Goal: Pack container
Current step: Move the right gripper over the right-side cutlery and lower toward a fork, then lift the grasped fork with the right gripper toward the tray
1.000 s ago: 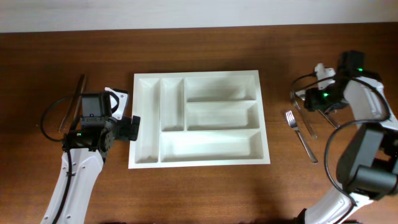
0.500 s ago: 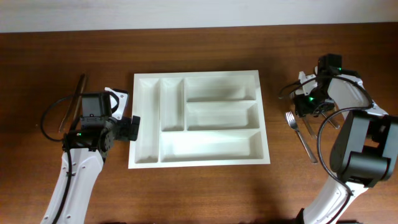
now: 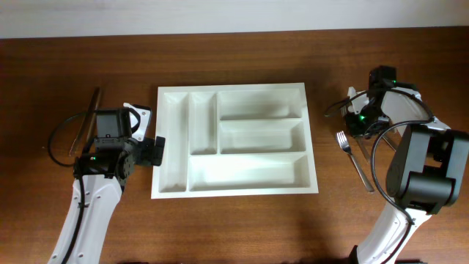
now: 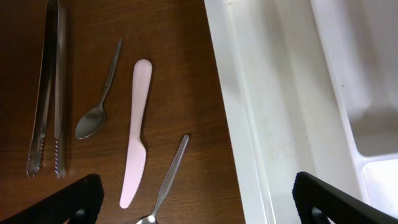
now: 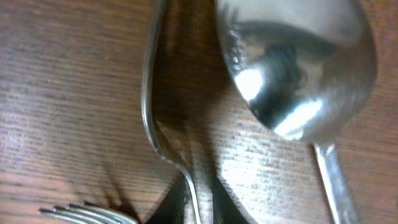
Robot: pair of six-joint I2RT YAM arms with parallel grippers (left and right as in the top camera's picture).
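Observation:
The white compartment tray (image 3: pixel 231 88) lies at the middle of the table; its left wall (image 4: pixel 249 112) shows in the left wrist view. My left gripper (image 3: pixel 150 150) hovers open at the tray's left edge, over a pink knife (image 4: pixel 135 137), two small spoons (image 4: pixel 99 93) (image 4: pixel 171 180) and tongs (image 4: pixel 50 93). My right gripper (image 3: pixel 357 123) is down on the cutlery to the right of the tray. Its dark fingers (image 5: pixel 177 208) are pinched on the thin handle of a fork seen edge-on (image 5: pixel 152 93). Beside it lie a spoon's bowl (image 5: pixel 298 68) and fork tines (image 5: pixel 87 214).
Another fork (image 3: pixel 355 161) lies on the wood right of the tray, just below my right gripper. The tongs (image 3: pixel 88 121) lie along the far left. Cables loop around both arms.
My right gripper has moved left and down onto the cutlery and closed on the fork's handle. The left arm has not moved.

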